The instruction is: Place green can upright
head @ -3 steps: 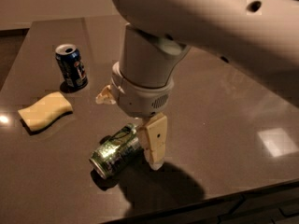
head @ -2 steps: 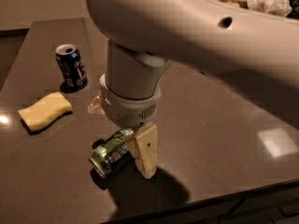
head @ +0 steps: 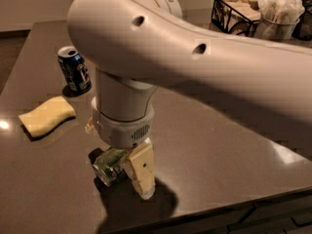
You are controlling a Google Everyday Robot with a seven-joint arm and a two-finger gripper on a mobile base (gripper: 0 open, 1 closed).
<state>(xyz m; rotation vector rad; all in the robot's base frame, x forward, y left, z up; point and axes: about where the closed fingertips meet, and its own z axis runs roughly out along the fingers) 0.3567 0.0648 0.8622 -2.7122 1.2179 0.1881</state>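
Single camera view. Dark brown table (head: 229, 150) across most of the view. Large white arm (head: 204, 62) entering from 3 o'clock and crossing to upper centre, its wrist (head: 123, 126) turned straight down at centre-left.

Position of gripper (head: 132, 177): about 7 o'clock from frame centre, low over the table, down at the green can (head: 109, 165).

State of green can: on its side, not upright, lying on the table directly below the wrist, one end pointing toward 8 o'clock. Upper part hidden by the wrist.

Cream-coloured part of gripper touching or just beside the can on its 3 o'clock side, tip down near the table surface. Gripper spread wide, not pressed together or clamped on the can. Dark shadow (head: 146, 213) on the table below the gripper, spreading toward 5 o'clock.

Upright blue can (head: 74, 69) at 11 o'clock from the green can, well apart, top end visible. Flat yellow sponge (head: 47, 117) at 10 o'clock from the green can and 7 o'clock from the blue can, near it, not touching.

Black wire basket (head: 237, 12) at 1 o'clock of frame, at the far table edge. Just beside it at its 3 o'clock, a clear container (head: 280, 26) holding white packets.
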